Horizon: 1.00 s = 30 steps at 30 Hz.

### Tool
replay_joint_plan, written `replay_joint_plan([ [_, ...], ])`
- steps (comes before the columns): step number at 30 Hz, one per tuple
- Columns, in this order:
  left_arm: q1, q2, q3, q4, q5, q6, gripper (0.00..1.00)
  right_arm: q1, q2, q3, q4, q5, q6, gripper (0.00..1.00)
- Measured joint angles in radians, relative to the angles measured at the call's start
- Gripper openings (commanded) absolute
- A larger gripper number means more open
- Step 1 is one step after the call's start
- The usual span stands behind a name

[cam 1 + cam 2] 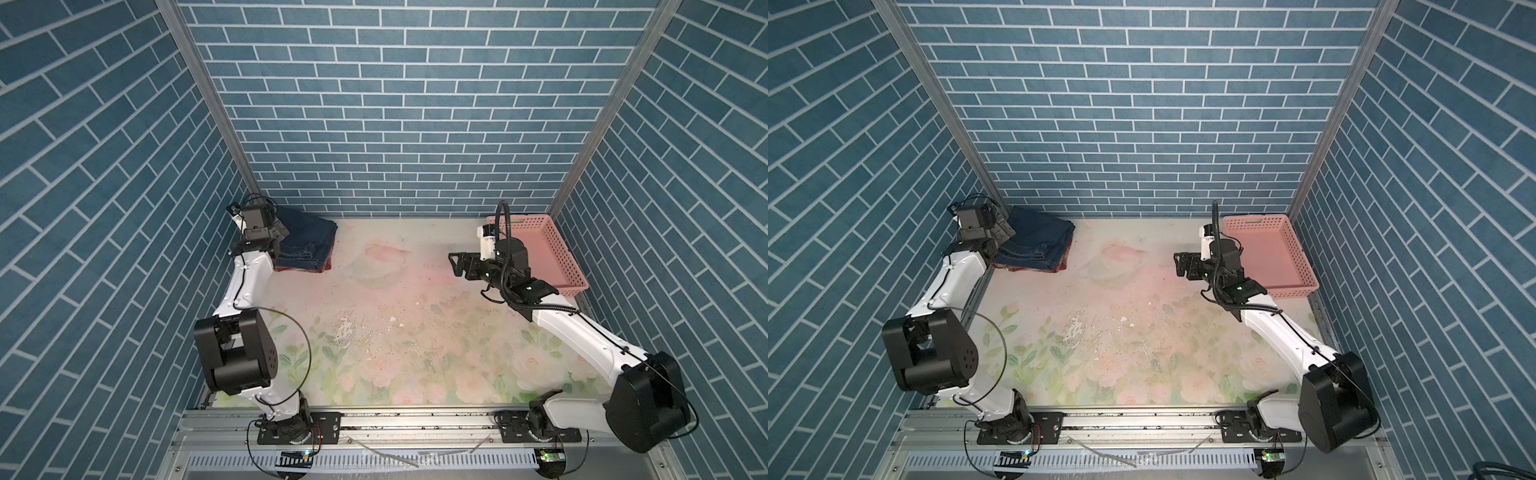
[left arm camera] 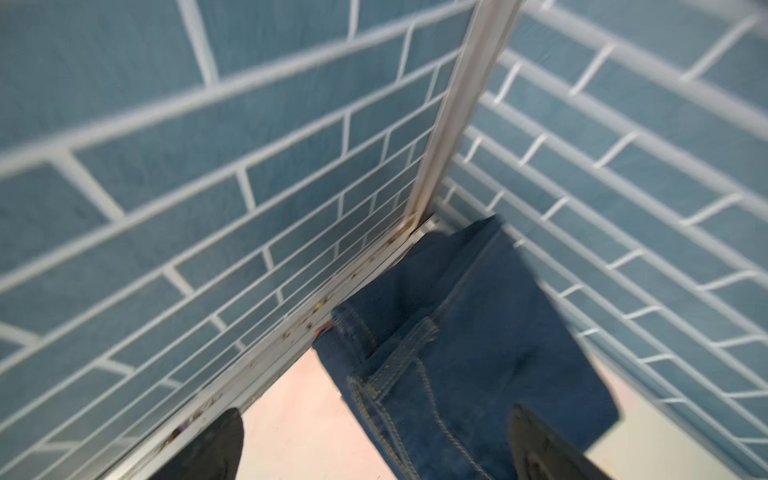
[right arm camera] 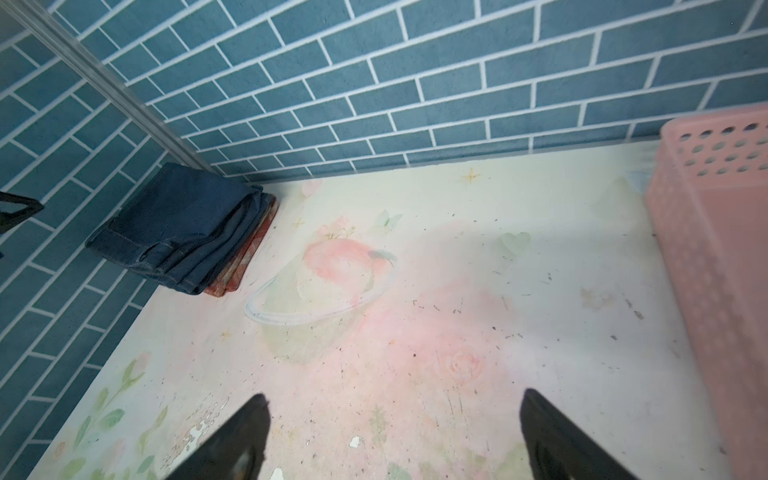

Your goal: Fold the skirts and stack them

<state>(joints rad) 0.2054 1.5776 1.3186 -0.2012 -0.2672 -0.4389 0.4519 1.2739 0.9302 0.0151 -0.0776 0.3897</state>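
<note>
Hovering over stacked skirts [image 1: 311,241] by wall corner, L tool [image 1: 281,232] open; R tool [image 1: 455,265] open near basket [image 1: 559,245].

Matt, stitched denim skirts [image 3: 178,224] and woven plaid cloth [image 3: 237,270]; smooth perforated plastic basket [image 3: 706,249]; scuffed, flaking printed counter [image 3: 498,270].

Pairs white link shells with bulky black joint housings [image 1: 235,353] on left arm [image 1: 245,286] and right arm [image 1: 582,336] alike. Trails a thin dark cable loop [image 1: 309,353] on the left, a ribbed black hose [image 1: 508,239] on the right. Shows a small green light [image 1: 529,286], black base plates [image 1: 324,436] with screws, and tapered black fingers [image 3: 237,436].
</note>
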Motion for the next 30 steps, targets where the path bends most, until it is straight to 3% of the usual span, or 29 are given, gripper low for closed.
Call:
replay_joint_plan([
  [8, -0.081, -0.156, -0.163, 0.135, 0.172, 0.159, 0.99, -0.127, -0.158, -0.066, -0.048, 0.089, -0.085, 0.99],
  [15, -0.178, -0.341, -0.356, 0.265, 0.284, 0.227, 1.0, -0.275, -0.257, -0.276, 0.048, 0.186, -0.143, 0.99],
  [18, -0.186, -0.401, -0.512, 0.354, 0.28, 0.217, 0.99, -0.329, -0.232, -0.364, 0.107, 0.214, -0.167, 0.99],
  [22, -0.188, -0.377, -0.689, 0.437, 0.233, 0.193, 1.0, -0.38, -0.187, -0.456, 0.235, 0.245, -0.211, 0.99],
  [30, -0.189, -0.303, -0.748, 0.49, 0.124, 0.238, 1.0, -0.436, -0.059, -0.506, 0.425, 0.272, -0.254, 0.99],
])
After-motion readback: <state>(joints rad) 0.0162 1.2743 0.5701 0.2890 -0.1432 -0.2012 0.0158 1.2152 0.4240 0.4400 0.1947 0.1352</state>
